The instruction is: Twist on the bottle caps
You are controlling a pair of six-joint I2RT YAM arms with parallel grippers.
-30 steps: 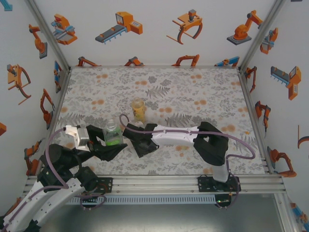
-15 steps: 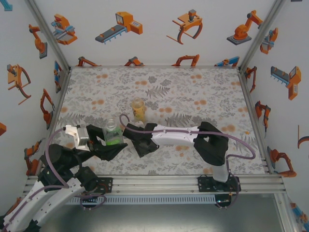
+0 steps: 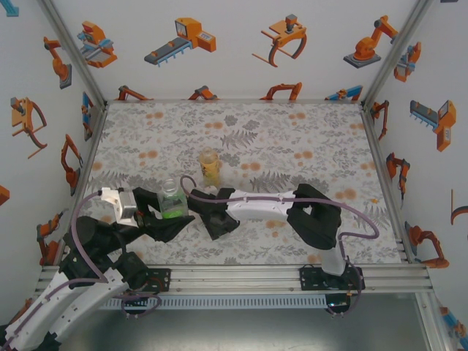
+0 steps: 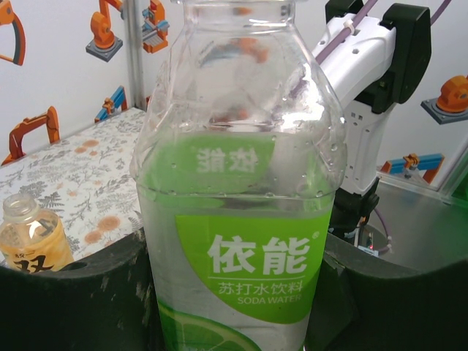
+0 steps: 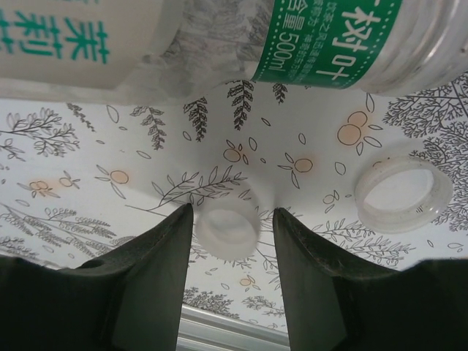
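My left gripper [image 3: 165, 216] is shut on the small green bottle [image 3: 172, 199], which stands upright with its neck open. In the left wrist view this bottle [image 4: 238, 219] sits between the two dark fingers [image 4: 69, 292]. My right gripper [image 3: 208, 208] is just right of that bottle, low over the table. Its jaws [image 5: 232, 219] stand open on either side of a small white bottle cap [image 5: 229, 228]; the left finger is against the cap and a narrow gap shows at the right finger. A second pale cap [image 5: 402, 194] lies open side up to the right.
An amber tea bottle [image 3: 210, 164] stands uncapped mid-table, also at the left in the left wrist view [image 4: 33, 238]. A lying bottle [image 5: 80, 36] with pale and dark-green label parts crosses the top of the right wrist view. The table's metal front rail [image 3: 241, 274] is close.
The right arm has shifted slightly left, closer to the green bottle. The left gripper keeps its hold and has nudged the bottle very slightly.
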